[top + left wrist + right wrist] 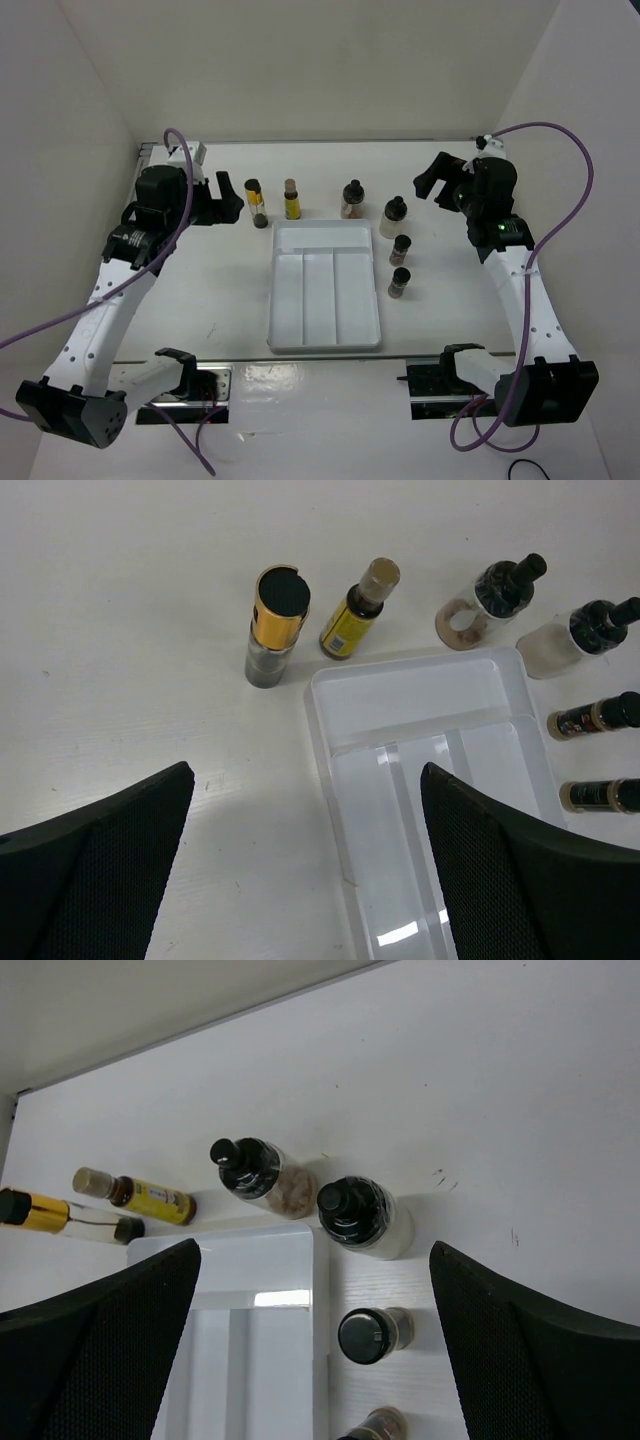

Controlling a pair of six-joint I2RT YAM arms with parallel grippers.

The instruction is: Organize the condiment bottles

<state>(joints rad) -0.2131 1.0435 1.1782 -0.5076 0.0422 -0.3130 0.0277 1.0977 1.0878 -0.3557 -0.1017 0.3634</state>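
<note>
Six condiment bottles stand around the far and right sides of a white four-compartment tray [325, 346]. A slim yellow bottle with a black cap [256, 203] and a second yellow one [291, 200] stand at the tray's far left. A rounder clear jar [352, 198] and a white bottle [393, 217] stand at its far right. Two small dark-brown bottles [401, 248] [399, 282] stand along its right side. My left gripper [228, 200] is open and empty, left of the yellow bottles. My right gripper [437, 180] is open and empty, right of the white bottle.
The tray's compartments hold nothing. White walls close the table at the back and on both sides. In the left wrist view the tray's corner [330, 685] lies between my fingers [110, 860]. In the right wrist view the white bottle [362, 1217] sits centrally.
</note>
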